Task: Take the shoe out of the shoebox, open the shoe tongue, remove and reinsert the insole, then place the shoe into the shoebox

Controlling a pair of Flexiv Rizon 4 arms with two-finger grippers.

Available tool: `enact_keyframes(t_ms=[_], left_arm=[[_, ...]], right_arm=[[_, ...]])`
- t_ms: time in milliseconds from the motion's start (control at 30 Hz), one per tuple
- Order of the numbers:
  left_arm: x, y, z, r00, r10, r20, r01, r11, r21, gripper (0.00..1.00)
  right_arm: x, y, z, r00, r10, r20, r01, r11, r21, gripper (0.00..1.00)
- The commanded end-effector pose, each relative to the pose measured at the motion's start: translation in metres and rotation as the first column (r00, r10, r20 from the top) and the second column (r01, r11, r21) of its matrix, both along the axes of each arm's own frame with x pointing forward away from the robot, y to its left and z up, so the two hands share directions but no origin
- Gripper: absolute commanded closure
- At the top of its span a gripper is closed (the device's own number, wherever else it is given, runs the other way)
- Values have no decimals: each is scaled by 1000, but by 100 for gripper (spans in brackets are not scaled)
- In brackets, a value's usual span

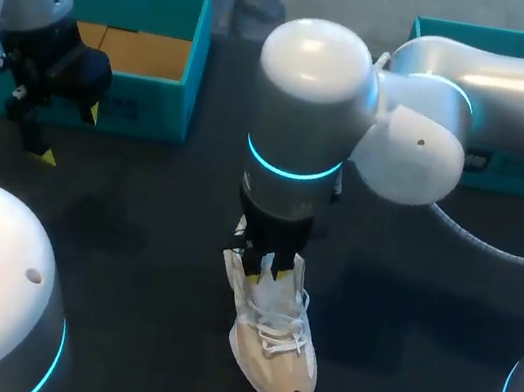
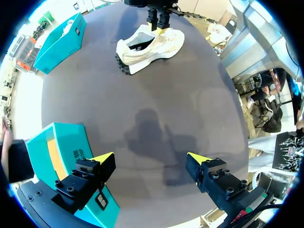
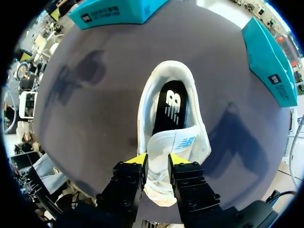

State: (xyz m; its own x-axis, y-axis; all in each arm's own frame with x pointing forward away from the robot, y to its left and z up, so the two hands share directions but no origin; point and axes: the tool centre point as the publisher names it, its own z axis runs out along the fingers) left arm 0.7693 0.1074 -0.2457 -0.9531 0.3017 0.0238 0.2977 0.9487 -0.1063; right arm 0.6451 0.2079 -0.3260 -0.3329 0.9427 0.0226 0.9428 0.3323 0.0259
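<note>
A white shoe (image 1: 274,345) stands on the dark table near the middle, toe toward the front edge. My right gripper (image 1: 265,266) comes down onto it from above and is shut on the shoe tongue (image 3: 159,178), one yellow-tipped finger on each side. The tongue is pulled up from the shoe's opening, and the black insole (image 3: 171,107) lies inside the shoe (image 3: 145,102). The open teal shoebox (image 1: 140,109) stands at the back left. My left gripper (image 1: 68,133) hangs just in front of it, open and empty, far from the shoe (image 2: 149,45). The same box (image 2: 57,147) sits beside the left gripper (image 2: 151,157).
A second teal box part (image 1: 512,42) lies at the back right, behind my right arm. In the right wrist view, teal boxes (image 3: 118,9) (image 3: 270,61) lie beyond the shoe's heel and off to one side. Dark table (image 1: 148,267) separates the shoe from the left gripper.
</note>
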Motion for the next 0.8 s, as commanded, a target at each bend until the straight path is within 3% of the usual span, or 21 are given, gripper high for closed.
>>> enact_keyframes(t_ms=[33, 233, 500, 667, 800], left_arm=[[0, 0, 0, 1000, 0, 1, 0, 1000, 3, 0], [0, 0, 0, 1000, 0, 1, 0, 1000, 3, 0], [0, 0, 0, 1000, 0, 1, 0, 1000, 3, 0], [0, 0, 0, 1000, 0, 1, 0, 1000, 3, 0], [0, 0, 0, 1000, 0, 1, 0, 1000, 3, 0]], right_arm=[[7, 0, -16, 1000, 2, -8, -2, 1000, 13, 72], [13, -1, -18, 1000, -2, 2, 2, 1000, 20, 72], [8, -3, 18, 991, 122, 52, -125, 990, 62, 69], [11, 1, 35, 948, 316, 33, -318, 945, 73, 64], [18, 5, 39, 867, 499, -15, -496, 865, 76, 53]])
